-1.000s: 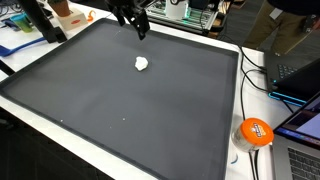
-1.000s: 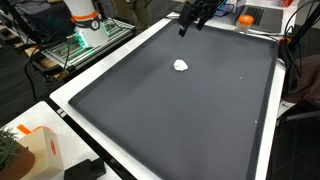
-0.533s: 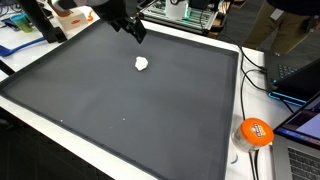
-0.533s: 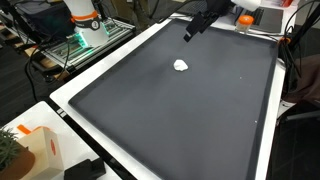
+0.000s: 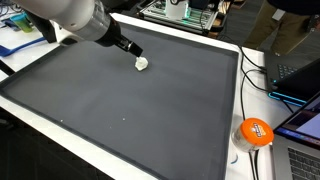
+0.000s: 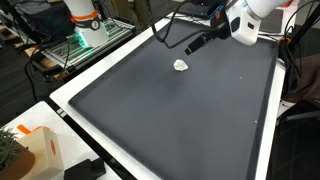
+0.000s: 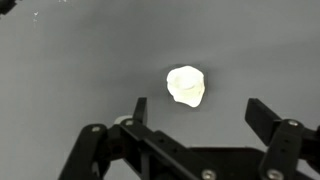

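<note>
A small white crumpled lump (image 5: 142, 63) lies on the dark grey mat (image 5: 120, 110), toward its far side. It also shows as the lump (image 6: 181, 66) and in the wrist view as the lump (image 7: 186, 86). My gripper (image 5: 133, 53) hangs tilted just beside and above it, also seen as the gripper (image 6: 190, 47). In the wrist view the gripper (image 7: 198, 108) stands open, its two black fingers (image 7: 140, 108) spread wide. The lump sits just beyond the gap, a little left of its middle. Nothing is between the fingers.
The mat lies on a white-edged table (image 6: 100, 75). An orange round object (image 5: 255, 132), cables (image 5: 250, 85) and a laptop (image 5: 298, 75) lie past one side edge. A rack with green parts (image 6: 85, 38) stands past the far edge, and a box (image 6: 35, 148) past the other side edge.
The arm has swung down from the mat's far edge toward the white lump, and its pale body now fills more of both exterior views. The gripper stayed open.
</note>
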`<state>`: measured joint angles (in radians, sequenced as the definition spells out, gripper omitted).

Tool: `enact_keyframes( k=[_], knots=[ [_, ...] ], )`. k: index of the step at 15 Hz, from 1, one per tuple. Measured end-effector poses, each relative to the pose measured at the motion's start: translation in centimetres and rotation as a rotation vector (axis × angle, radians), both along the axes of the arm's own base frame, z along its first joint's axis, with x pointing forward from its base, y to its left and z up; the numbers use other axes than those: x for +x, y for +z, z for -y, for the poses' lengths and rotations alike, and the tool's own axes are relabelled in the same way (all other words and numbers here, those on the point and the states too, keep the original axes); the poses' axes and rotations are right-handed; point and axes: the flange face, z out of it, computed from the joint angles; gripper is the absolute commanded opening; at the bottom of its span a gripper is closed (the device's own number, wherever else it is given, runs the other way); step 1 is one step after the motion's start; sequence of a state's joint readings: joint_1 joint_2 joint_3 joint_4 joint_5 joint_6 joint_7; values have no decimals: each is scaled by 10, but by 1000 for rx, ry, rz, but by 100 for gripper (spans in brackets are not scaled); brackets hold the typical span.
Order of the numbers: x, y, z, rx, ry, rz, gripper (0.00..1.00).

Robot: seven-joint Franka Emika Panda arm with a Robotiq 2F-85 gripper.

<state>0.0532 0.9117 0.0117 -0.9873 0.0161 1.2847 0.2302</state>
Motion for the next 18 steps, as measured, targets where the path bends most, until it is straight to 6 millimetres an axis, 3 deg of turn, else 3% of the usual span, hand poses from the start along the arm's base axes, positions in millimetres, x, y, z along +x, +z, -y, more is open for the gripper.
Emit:
enact_keyframes(
  k=[5,18],
  knots=[
    [6,-23,7,6,-41,-65,100],
    [11,-54,-2,-7,-94,-116,100]
  ],
)
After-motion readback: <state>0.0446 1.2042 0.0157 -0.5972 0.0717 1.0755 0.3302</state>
